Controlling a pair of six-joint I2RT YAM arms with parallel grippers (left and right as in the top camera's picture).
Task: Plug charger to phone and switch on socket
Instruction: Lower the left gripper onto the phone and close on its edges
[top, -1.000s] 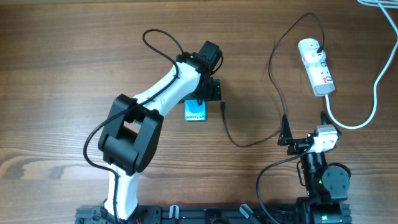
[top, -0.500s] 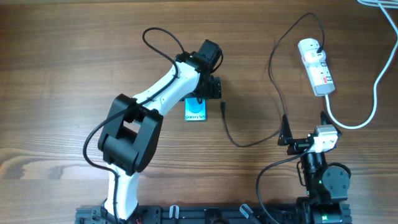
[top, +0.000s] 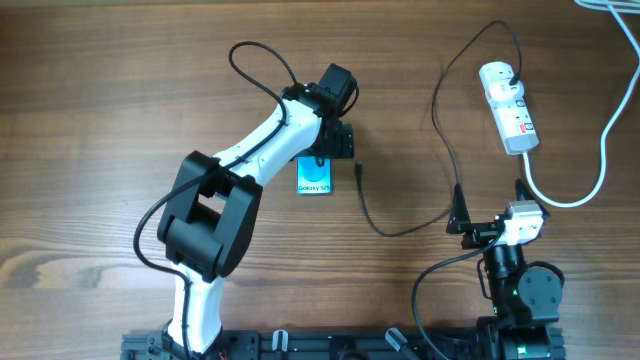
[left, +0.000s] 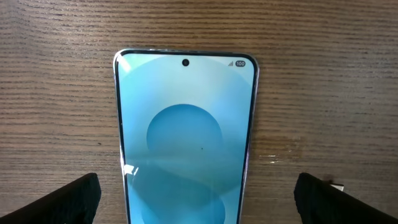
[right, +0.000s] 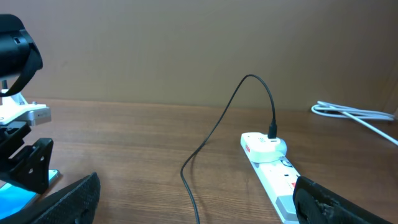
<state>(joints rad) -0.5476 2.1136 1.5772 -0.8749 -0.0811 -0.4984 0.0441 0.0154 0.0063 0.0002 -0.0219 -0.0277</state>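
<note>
The phone (top: 314, 179) lies flat on the wooden table, teal screen up, partly under my left gripper (top: 322, 160). In the left wrist view the phone (left: 185, 149) sits between the two open fingers, which do not touch it. The charger cable (top: 400, 228) runs from the white socket strip (top: 508, 108) in a loop to its black tip (top: 357, 170), which lies on the table just right of the phone. My right gripper (top: 487, 213) is open and empty, near the table's front right. The right wrist view shows the cable (right: 208, 140) and the socket (right: 273, 165).
A thick white cord (top: 600, 160) curves from the socket strip along the right edge of the table. My left arm's black cable (top: 262, 70) arcs above the phone. Bare wood lies on the left.
</note>
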